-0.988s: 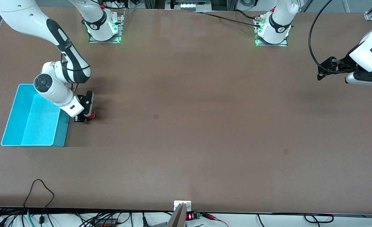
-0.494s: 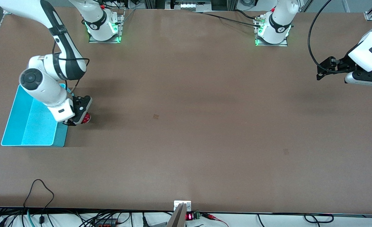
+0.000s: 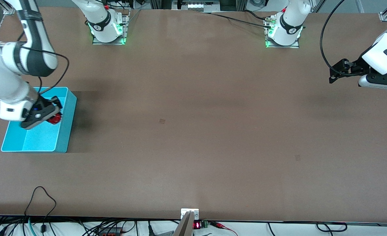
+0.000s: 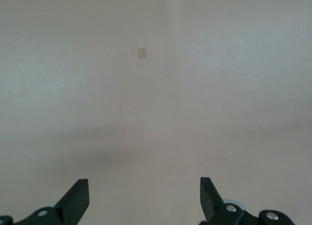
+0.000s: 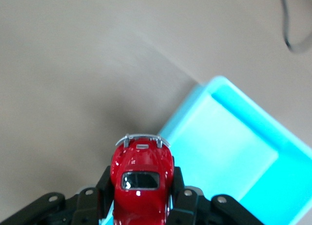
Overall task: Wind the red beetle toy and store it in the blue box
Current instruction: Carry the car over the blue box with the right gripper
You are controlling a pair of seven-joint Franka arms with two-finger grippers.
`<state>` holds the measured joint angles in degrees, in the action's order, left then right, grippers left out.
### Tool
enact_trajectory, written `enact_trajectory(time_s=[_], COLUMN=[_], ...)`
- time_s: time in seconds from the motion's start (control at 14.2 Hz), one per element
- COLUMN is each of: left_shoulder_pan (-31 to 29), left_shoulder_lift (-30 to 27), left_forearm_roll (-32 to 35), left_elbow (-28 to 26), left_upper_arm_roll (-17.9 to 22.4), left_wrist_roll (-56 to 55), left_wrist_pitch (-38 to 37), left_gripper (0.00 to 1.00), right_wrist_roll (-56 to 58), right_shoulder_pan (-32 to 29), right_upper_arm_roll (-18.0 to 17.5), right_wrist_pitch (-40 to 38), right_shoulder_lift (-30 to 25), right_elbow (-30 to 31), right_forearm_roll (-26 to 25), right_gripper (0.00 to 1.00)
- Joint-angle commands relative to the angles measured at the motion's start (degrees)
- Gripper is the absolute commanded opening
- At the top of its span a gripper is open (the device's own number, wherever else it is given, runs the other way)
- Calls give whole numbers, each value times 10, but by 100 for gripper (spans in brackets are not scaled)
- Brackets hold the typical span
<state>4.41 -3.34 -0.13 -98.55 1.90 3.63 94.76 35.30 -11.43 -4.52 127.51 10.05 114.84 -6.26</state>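
My right gripper (image 3: 53,117) is shut on the red beetle toy (image 3: 54,119) and holds it in the air over the open blue box (image 3: 66,131), above the part toward the middle of the table. In the right wrist view the glossy red toy (image 5: 142,178) sits between my black fingers (image 5: 181,198), its silvery bumper pointing away from the wrist, with the cyan box (image 5: 243,152) below. My left gripper (image 3: 334,72) is open and empty, in the air over the left arm's end of the table; its wrist view shows only bare table between the fingertips (image 4: 78,196).
The brown table (image 3: 193,131) carries only the box. A small darker patch (image 3: 162,121) marks its middle and shows in the left wrist view (image 4: 142,53). Cables (image 3: 42,203) hang along the edge nearest the front camera.
My right gripper lifted the red toy off the table beside the box and carried it over the box. The left arm has not moved.
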Motion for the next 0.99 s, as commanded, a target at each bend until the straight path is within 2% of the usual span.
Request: enact_trajectory(time_s=[0.0, 0.28, 0.49, 0.63, 0.92], left_shoulder_pan=[3, 3, 2, 3, 2], left_shoulder_lift=[6, 6, 7, 6, 6], left_forearm_roll=[-10, -11, -11, -11, -11], left_elbow=[18, 18, 18, 18, 18], left_upper_arm_roll=[3, 3, 4, 3, 4], left_wrist_roll=[-3, -3, -3, -4, -3], left_wrist_pitch=[-13, -13, -13, -13, -13], left_gripper=[100, 100, 100, 100, 100], right_wrist_roll=[-92, -177, -199, -195, -192], right_shoulder_pan=[-4, -3, -3, -3, -7], right_upper_arm_roll=[38, 79, 101, 116, 121], right_wrist_pitch=[-6, -3, 43, 45, 47], right_shoulder_lift=[22, 56, 98, 146, 187], right_elbow=[-8, -11, -14, -50, -68], right_forearm_roll=[34, 32, 32, 32, 34], right_gripper=[0, 0, 0, 0, 0])
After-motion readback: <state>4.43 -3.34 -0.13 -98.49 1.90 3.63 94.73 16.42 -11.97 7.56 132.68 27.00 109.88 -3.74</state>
